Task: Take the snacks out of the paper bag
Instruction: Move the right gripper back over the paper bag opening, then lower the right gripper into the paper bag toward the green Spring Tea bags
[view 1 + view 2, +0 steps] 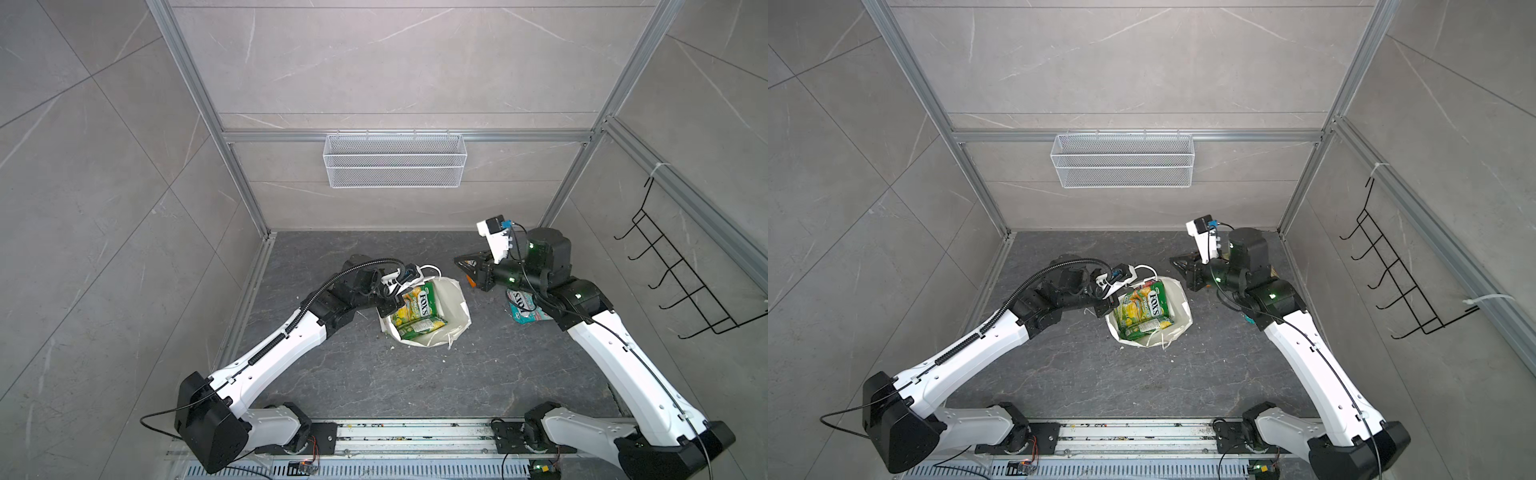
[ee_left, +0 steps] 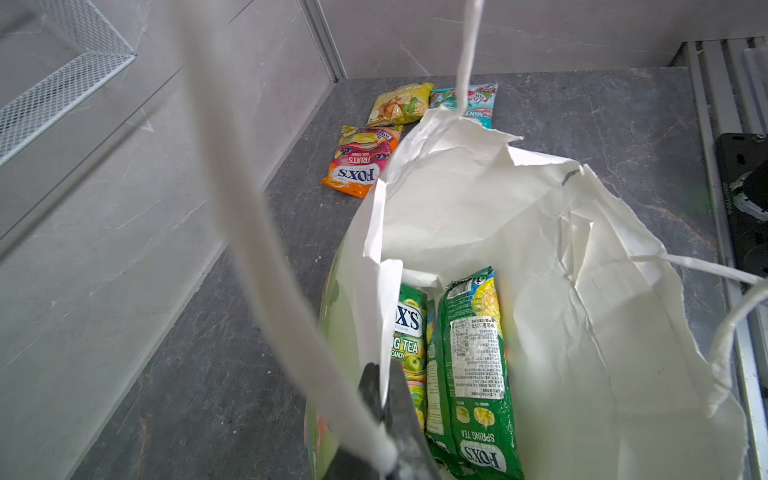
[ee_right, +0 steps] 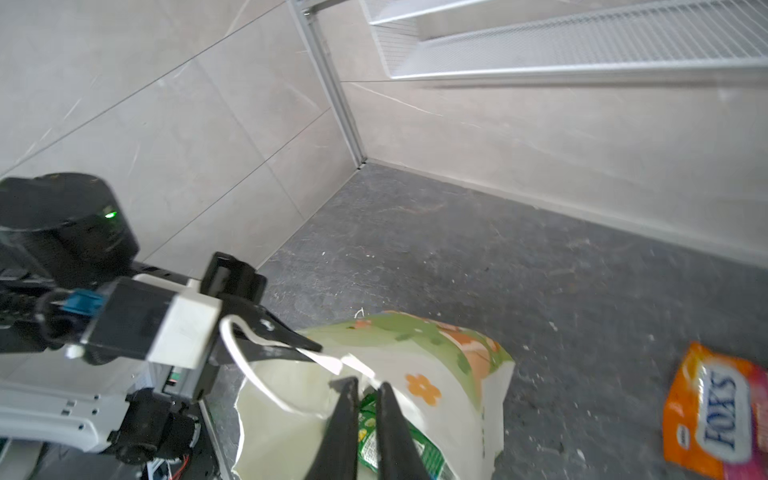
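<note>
The white paper bag [image 1: 451, 303] [image 1: 1177, 299] stands open on the dark floor, its flower print showing in the right wrist view [image 3: 415, 345]. Two green FOX'S snacks [image 1: 415, 305] [image 2: 473, 365] lie inside it. My left gripper [image 1: 384, 309] [image 2: 384, 370] is shut on the bag's left rim. An orange pouch [image 2: 361, 166] [image 3: 715, 407], a yellow pouch [image 2: 399, 104] and a teal pouch [image 1: 523, 307] [image 2: 478, 104] lie on the floor to the right of the bag. My right gripper [image 1: 457, 262] [image 3: 365, 384] hovers right of the bag, fingers almost together, nothing between them.
A white wire mesh basket [image 1: 395, 160] hangs on the back wall. A black wire rack [image 1: 681, 274] hangs on the right wall. Aluminium frame posts mark the corners, and a metal rail [image 1: 415, 436] runs along the front edge between the arm bases.
</note>
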Motion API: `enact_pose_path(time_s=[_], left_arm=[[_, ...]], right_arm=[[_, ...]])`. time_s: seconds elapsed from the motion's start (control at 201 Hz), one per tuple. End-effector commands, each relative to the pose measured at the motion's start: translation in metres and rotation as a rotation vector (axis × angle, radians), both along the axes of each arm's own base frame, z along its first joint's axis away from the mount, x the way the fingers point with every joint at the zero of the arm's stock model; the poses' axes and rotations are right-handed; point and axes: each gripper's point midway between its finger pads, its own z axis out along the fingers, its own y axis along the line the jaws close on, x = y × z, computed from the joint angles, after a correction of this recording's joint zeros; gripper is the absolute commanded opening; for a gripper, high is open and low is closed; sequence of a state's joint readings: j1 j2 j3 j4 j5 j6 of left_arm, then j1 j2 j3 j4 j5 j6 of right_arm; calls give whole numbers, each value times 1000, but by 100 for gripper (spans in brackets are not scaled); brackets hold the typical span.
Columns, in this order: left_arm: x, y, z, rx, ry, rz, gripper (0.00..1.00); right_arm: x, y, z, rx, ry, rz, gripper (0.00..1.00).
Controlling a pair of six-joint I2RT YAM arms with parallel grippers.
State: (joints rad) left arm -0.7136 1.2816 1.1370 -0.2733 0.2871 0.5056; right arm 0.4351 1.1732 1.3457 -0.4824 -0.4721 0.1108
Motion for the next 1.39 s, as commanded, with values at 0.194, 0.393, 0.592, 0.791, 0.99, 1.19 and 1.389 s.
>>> enact_pose_path(time_s=[0.194, 0.393, 0.592, 0.791, 0.99, 1.19, 1.389], left_arm=[[-22, -3, 7, -14, 28, -34, 0], [-28, -9, 4, -34, 78, -48, 0], [-34, -13, 3, -57, 119, -51, 0], [-43, -21, -2, -74, 170, -74, 0], [-54, -30, -11, -84, 220, -104, 0], [-60, -34, -24, -85, 263, -109, 0], [-61, -35, -22, -101, 260, -111, 0]], right_arm=[[-60, 17, -84, -198, -13, 131, 12], [-77, 12, -134, -233, 45, 148, 12], [-69, 12, -159, -238, 84, 76, 13], [-68, 13, -170, -278, 55, 78, 14], [-66, 19, -218, -459, 71, 33, 13], [-62, 25, -235, -432, 16, -44, 14], [-64, 16, -224, -421, -79, -90, 16]])
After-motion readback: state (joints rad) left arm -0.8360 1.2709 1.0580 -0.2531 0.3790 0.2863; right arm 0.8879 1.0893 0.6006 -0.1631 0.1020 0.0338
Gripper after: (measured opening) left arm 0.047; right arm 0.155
